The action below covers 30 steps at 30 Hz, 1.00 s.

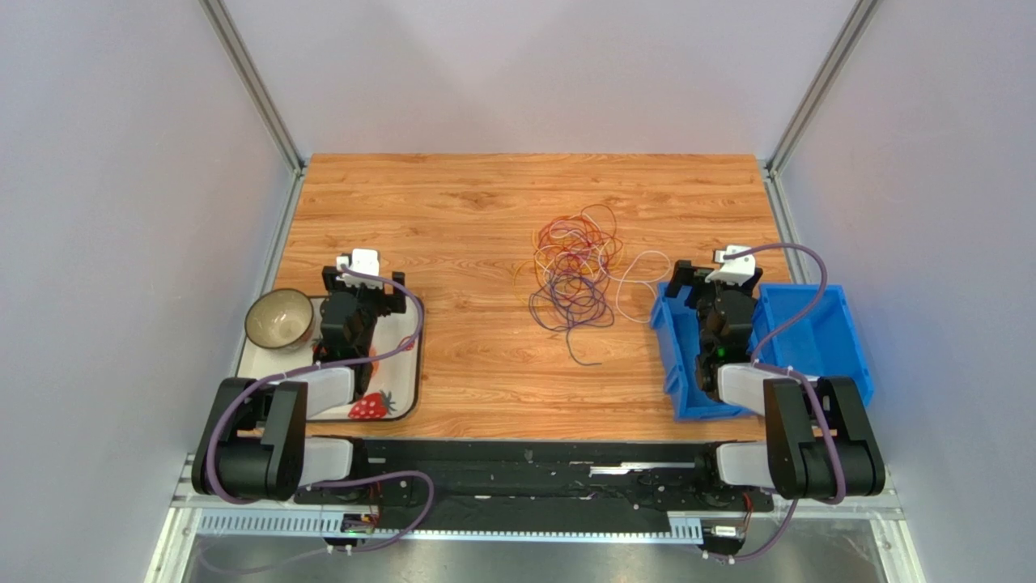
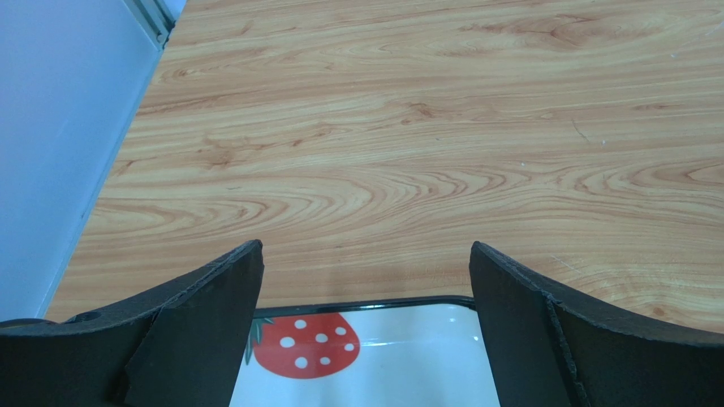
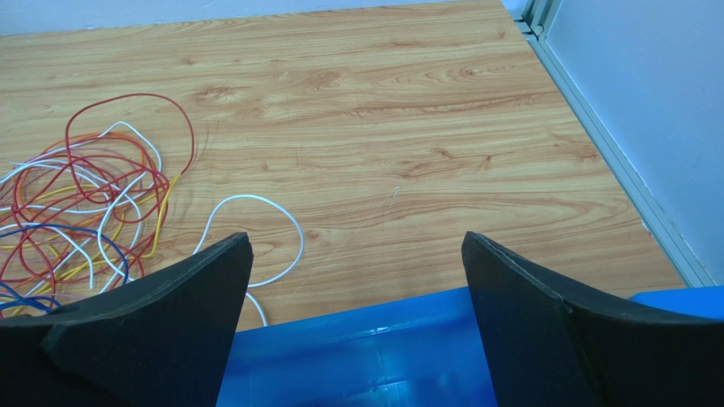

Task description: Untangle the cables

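Cables point(image 1: 572, 262), long axis far-to-near

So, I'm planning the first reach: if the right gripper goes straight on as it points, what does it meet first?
Probably nothing before the back wall; the white cable loop lies left of that line. Depth is unclear.

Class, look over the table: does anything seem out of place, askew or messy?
The cables lie in one tangled heap mid-table, a white loop straying toward the blue bin. Nothing looks spilled or damaged. The left gripper and right gripper are open.
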Each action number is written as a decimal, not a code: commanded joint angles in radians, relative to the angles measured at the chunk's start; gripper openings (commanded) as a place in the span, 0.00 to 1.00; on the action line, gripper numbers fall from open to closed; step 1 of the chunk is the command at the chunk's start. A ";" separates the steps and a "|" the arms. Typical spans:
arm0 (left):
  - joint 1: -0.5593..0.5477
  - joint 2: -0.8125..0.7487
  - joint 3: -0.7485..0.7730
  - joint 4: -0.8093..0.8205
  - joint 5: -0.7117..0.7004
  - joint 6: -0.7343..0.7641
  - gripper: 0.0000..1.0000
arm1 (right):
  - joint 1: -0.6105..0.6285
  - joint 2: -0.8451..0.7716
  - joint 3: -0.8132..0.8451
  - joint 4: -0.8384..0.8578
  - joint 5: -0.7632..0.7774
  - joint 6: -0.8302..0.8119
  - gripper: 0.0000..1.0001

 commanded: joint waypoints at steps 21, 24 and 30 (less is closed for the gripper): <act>0.008 0.005 0.018 0.055 0.002 -0.015 0.99 | 0.077 -0.155 0.283 -0.635 0.072 0.025 1.00; 0.008 0.005 0.019 0.053 0.004 -0.015 0.99 | 0.081 -0.195 0.510 -1.075 0.012 0.111 1.00; 0.008 0.005 0.018 0.053 0.004 -0.015 0.99 | 0.046 -0.180 0.788 -1.361 -0.093 0.352 1.00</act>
